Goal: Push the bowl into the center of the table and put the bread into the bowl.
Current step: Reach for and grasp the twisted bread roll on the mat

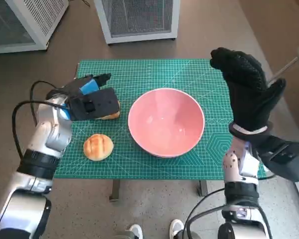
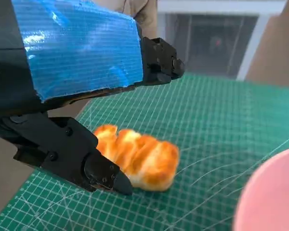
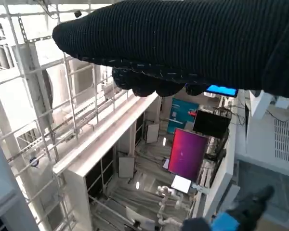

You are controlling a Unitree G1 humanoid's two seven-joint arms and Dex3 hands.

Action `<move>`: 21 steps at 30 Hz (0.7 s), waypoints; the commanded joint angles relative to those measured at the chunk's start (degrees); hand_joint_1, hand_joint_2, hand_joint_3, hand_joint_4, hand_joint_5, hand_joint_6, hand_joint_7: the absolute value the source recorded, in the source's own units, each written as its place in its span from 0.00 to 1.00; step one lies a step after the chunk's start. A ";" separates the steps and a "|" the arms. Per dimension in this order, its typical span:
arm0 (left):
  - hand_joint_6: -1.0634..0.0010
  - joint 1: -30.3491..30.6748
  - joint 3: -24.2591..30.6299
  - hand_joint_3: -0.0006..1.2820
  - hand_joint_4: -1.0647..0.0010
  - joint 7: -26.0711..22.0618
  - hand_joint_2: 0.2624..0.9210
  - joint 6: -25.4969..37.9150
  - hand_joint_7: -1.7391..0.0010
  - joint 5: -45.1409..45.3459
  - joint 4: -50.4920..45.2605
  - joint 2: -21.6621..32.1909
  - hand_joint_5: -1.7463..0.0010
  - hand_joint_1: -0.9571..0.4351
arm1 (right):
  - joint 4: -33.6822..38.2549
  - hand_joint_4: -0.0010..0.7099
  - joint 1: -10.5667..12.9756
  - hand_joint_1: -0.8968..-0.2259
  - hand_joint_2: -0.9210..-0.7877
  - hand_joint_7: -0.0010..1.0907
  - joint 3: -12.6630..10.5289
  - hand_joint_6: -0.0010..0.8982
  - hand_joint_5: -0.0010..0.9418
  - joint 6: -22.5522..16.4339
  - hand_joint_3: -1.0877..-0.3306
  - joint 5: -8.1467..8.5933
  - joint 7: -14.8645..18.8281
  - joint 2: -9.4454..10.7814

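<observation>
Glossy smooth pink bowl (image 1: 166,122), matt gridded green mat (image 1: 199,74), knitted glove (image 1: 249,92).

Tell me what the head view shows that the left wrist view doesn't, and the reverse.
Head view only: the round golden bread roll, the black-gloved right hand raised off the table, and the pink bowl's whole shape. Left wrist view only: most of the long glazed bread. Both: blue-taped left hand, green cutting mat.

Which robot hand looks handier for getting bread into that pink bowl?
The left robot hand: it hovers over one bread, with the round bread close by. The right robot hand is raised beyond the bowl, far from both.
</observation>
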 commanded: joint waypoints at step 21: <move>0.79 -9.33 -5.06 0.01 0.94 4.63 0.75 -5.54 0.99 1.45 27.08 -6.16 1.00 0.60 | -2.53 0.54 3.93 0.72 0.00 0.50 0.38 0.22 0.00 0.99 0.82 0.54 -1.44 1.04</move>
